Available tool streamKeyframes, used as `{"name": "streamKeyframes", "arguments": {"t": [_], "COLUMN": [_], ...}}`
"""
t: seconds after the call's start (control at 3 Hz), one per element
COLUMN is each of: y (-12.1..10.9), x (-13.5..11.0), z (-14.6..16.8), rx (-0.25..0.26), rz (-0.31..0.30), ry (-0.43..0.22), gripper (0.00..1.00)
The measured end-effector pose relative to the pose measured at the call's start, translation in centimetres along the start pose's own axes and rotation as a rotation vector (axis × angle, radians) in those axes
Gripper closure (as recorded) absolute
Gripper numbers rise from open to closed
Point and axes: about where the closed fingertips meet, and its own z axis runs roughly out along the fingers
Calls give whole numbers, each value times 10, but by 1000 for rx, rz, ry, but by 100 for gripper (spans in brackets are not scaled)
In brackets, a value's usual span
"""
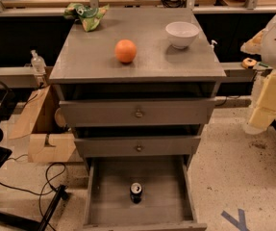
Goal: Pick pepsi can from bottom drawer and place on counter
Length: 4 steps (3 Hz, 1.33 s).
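Note:
The pepsi can (136, 192) stands upright on the floor of the bottom drawer (108, 196), near the middle and toward the front. The drawer is pulled out and open. The counter (94, 57) is the grey top of the cabinet above it. My gripper (261, 119) hangs at the right edge of the view, to the right of the cabinet at about the height of the top drawer. It is well away from the can and above it, with nothing seen in it.
On the counter lie an orange (126, 51), a white bowl (181, 34) and a green crumpled bag (87, 14). Two upper drawers with knobs (138, 113) are shut. A cardboard box (43, 129) and cables (46, 177) lie to the left on the floor.

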Motion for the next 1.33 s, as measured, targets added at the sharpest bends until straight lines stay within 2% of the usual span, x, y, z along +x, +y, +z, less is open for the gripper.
{"name": "streamKeyframes", "arguments": {"t": [0.33,0.67,1.0,1.33], "y": [0,1,21,56], "x": [0,0,2,1], "z": [0,13,78,161], "rx": [0,-1,-56,-129], "rz": [0,8,-12,1], "ry": [0,-49,-207,-408], "gripper": [0,0,0,0]}}
